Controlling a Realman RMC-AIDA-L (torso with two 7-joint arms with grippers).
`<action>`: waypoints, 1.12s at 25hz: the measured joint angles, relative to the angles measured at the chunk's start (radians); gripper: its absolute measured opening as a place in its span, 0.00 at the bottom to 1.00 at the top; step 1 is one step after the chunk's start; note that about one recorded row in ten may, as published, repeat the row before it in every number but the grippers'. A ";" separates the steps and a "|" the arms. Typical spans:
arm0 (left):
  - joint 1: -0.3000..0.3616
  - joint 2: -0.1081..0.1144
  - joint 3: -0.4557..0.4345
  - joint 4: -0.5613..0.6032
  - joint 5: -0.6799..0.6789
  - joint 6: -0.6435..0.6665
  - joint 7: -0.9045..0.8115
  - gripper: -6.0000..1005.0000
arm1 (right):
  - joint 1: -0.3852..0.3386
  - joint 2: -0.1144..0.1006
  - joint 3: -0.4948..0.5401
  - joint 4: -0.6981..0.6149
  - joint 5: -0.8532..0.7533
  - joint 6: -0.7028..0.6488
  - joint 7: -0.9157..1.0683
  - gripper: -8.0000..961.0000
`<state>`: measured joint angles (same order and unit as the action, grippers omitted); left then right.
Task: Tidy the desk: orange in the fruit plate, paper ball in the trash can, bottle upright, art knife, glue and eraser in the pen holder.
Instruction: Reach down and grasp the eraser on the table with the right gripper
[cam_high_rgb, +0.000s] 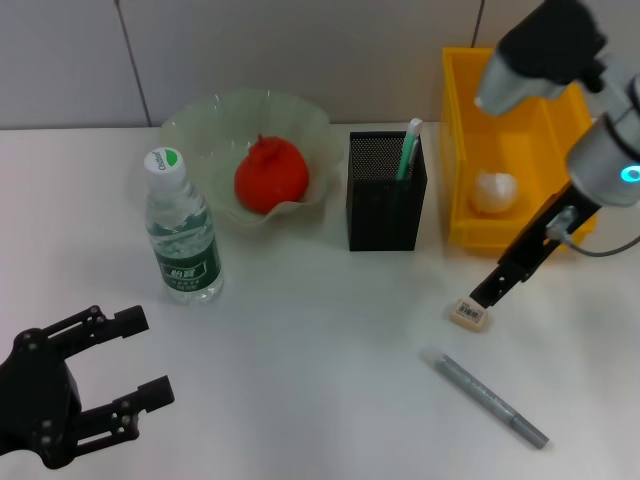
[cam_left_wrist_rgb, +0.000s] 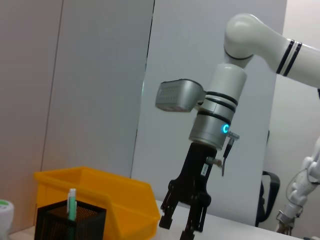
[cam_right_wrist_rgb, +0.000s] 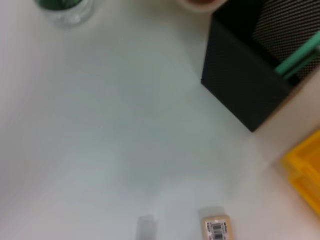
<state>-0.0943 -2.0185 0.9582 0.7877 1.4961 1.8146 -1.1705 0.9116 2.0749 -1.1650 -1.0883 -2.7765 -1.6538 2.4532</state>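
my right hand (cam_high_rgb: 488, 292) hangs low over the tabletop (cam_high_rgb: 320, 360), fingers pointing down with a wide gap between them and nothing held. its tips sit just above and beside the eraser (cam_high_rgb: 470, 314), which lies flat on the tabletop with its barcode label up; from the head view i can't tell whether they touch it. the left wrist view shows the same hand (cam_left_wrist_rgb: 181, 224) from the side, its fingers wide open.

near the eraser, toward me, the grey art knife (cam_high_rgb: 487, 398) lies at a slant on the tabletop. just behind the hand stands the yellow trash can (cam_high_rgb: 462, 150) with the paper ball (cam_high_rgb: 495, 192) already inside. beside the can is the black mesh pen holder (cam_high_rgb: 386, 205), with a green-and-white glue stick (cam_high_rgb: 408, 147) leaning out of it. next over, the orange (cam_high_rgb: 270, 176) sits in the pale green fruit plate (cam_high_rgb: 200, 125). the bottle (cam_high_rgb: 181, 232) stands upright in front of the plate, its cap on.

my left hand (cam_high_rgb: 135, 358) is parked at the near corner of the tabletop on my left, well apart from everything, fingers spread wide and empty.
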 joint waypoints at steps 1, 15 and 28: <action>0.003 -0.002 -0.006 0.000 0.004 0.001 -0.001 0.77 | 0.004 0.000 -0.020 0.025 -0.001 0.022 0.000 0.87; 0.007 -0.017 -0.045 -0.010 0.008 -0.006 -0.006 0.77 | 0.018 0.009 -0.080 0.285 0.012 0.272 -0.018 0.86; 0.012 -0.017 -0.044 -0.021 0.010 -0.017 -0.003 0.77 | 0.027 0.011 -0.148 0.326 0.030 0.325 0.000 0.85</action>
<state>-0.0824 -2.0356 0.9146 0.7662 1.5065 1.7978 -1.1740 0.9384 2.0863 -1.3126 -0.7622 -2.7461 -1.3284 2.4534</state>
